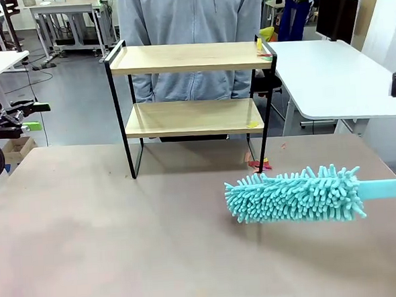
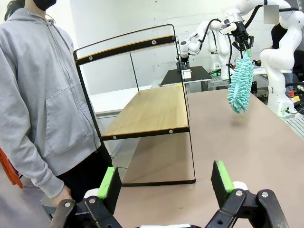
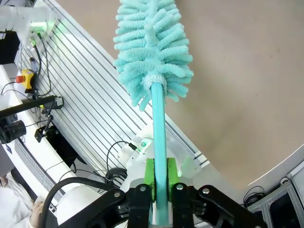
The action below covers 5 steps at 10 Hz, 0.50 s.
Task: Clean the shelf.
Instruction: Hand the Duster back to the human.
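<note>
My right gripper (image 3: 160, 176) is pressed together on the flat turquoise handle of a fluffy duster (image 1: 295, 195), green pads pinching it from both sides. The duster's shaggy head hangs just above the brown table (image 1: 123, 247), on my right, near the front. My left gripper (image 2: 166, 183) is spread wide, holding nothing, off the table's left edge. The shelf (image 1: 191, 88) stands upright at the far side of the table, near the middle: a black frame with two light wood boards. Small coloured scraps (image 1: 258, 163) lie on the table by its right foot, and one yellow scrap sits on the lower board. A person in a grey hoodie (image 2: 42, 95) stands just behind the shelf.
</note>
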Each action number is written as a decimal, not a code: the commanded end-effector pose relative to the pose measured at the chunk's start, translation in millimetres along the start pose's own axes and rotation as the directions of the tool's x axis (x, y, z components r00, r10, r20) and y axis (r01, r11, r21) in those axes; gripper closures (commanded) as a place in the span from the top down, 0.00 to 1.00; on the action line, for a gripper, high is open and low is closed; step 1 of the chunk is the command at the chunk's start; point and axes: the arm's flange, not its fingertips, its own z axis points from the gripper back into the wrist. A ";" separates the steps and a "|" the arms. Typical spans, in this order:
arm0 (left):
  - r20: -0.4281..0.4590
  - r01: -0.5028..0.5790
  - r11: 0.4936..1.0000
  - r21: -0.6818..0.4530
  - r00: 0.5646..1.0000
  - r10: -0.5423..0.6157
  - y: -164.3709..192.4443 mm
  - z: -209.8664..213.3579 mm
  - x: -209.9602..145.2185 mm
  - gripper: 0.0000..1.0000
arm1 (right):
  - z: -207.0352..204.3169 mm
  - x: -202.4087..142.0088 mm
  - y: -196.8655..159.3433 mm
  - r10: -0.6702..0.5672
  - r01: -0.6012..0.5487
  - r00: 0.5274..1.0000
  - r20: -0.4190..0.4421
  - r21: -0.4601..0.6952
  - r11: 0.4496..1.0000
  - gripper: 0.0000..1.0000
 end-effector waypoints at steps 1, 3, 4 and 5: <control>-0.005 0.006 1.000 0.002 1.000 -0.006 -1.6 -2.5 2.3 1.00 | 1.0 0.2 0.7 0.001 -0.001 1.000 0.001 0.003 1.000 0.13; -0.005 0.006 1.000 0.002 1.000 -0.006 -1.6 -2.5 2.3 1.00 | 1.0 0.2 0.7 0.001 -0.001 1.000 0.001 0.003 1.000 0.13; -0.005 0.006 1.000 0.002 1.000 -0.006 -1.6 -2.5 2.3 1.00 | 1.0 0.2 0.7 0.001 -0.001 1.000 0.001 0.003 1.000 0.13; -0.005 0.006 1.000 0.002 1.000 -0.006 -1.6 -2.5 2.3 1.00 | 1.0 0.2 0.7 0.001 -0.001 1.000 0.001 0.003 1.000 0.13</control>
